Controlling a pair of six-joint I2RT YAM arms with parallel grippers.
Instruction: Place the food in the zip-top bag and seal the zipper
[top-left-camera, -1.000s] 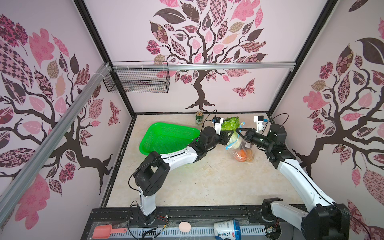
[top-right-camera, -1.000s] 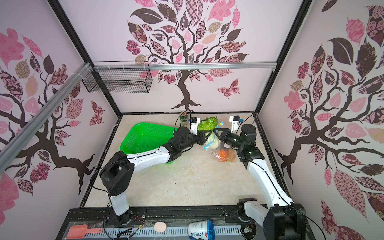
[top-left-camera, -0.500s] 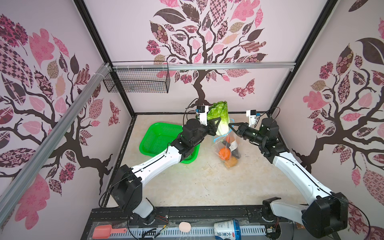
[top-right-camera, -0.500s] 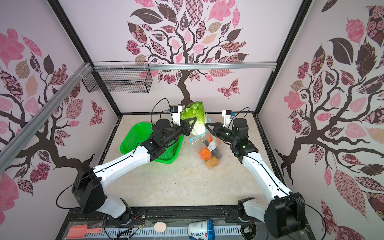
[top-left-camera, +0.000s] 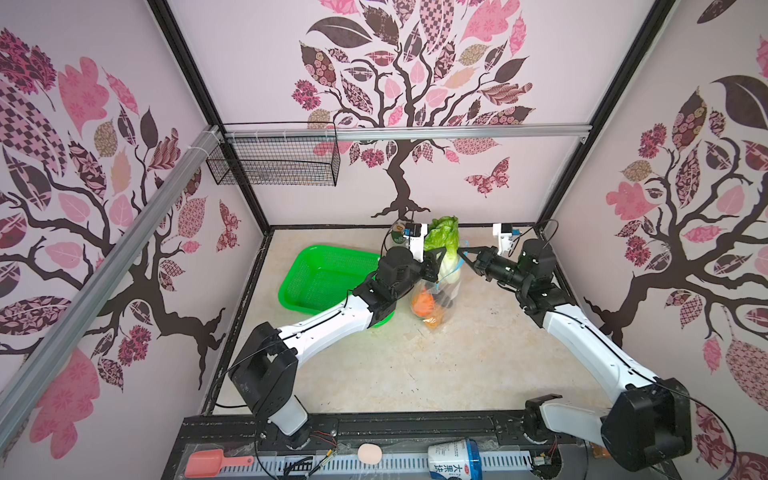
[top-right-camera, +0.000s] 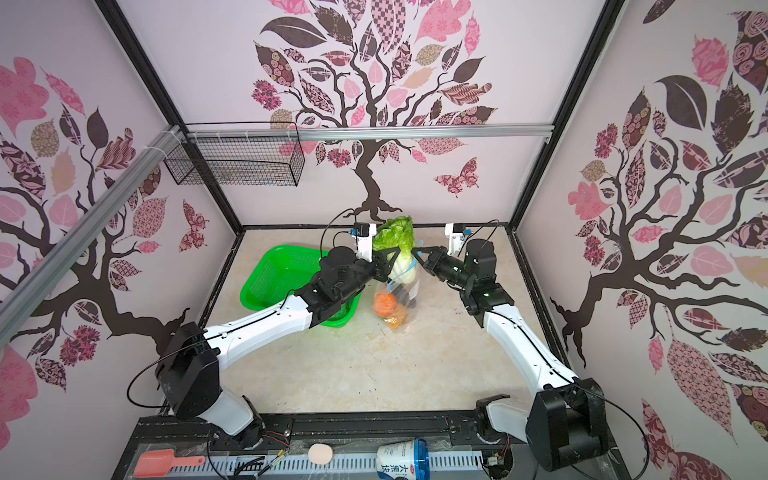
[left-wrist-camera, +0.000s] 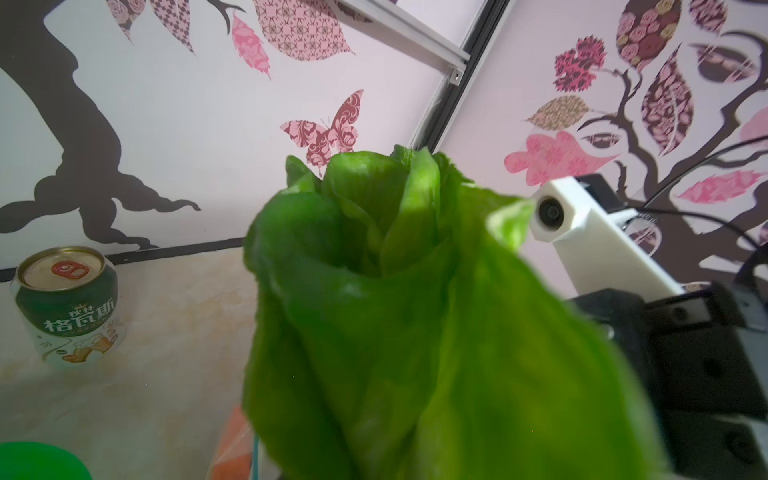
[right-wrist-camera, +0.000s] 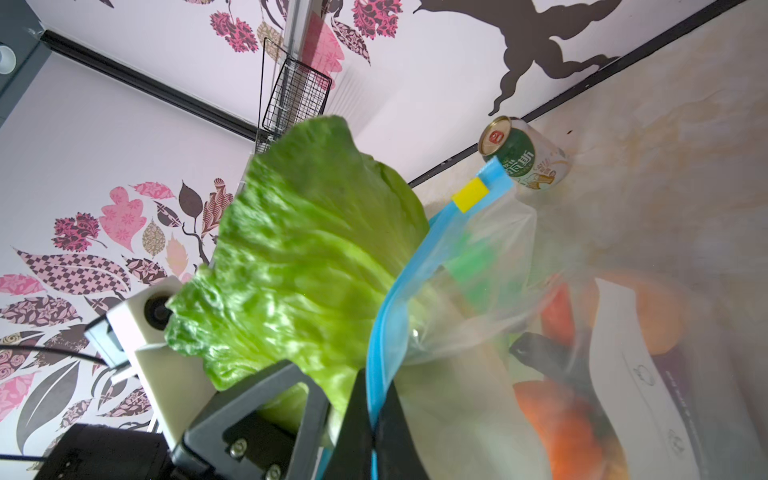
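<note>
One beige, marbled table carries everything. One green basket, perforated plastic, rectangular with rounded corners, lies just beside the zip-top bag, on my left arm's side of it. The bag is a single clear, crinkly pouch hanging mouth-up; whether its bottom touches the table I cannot tell.

One napa cabbage stands upright at the bag's mouth. It has ruffled bright-green leaves over a smooth white stem end; the leaves rise well above the bag and the pale end points down into the opening; how deep it sits I cannot tell. My left gripper is clamped on the cabbage low on its body, just above the bag's mouth. My right gripper is pinched tight on the bag's mouth edge, on the side of the bag away from the basket.

One drink can, a short green cylinder with a gold top and a red tab, stands behind the bag, near the back wall. Inside the bag I count at least two orange pieces, rounded and matte, and one dark piece; the rest is blurred by the plastic.

One zipper, a thin, smooth light-blue strip, curves along the bag's mouth beside the cabbage and runs into my right grip. One small square yellow slider sits at the strip's end nearest the can.
</note>
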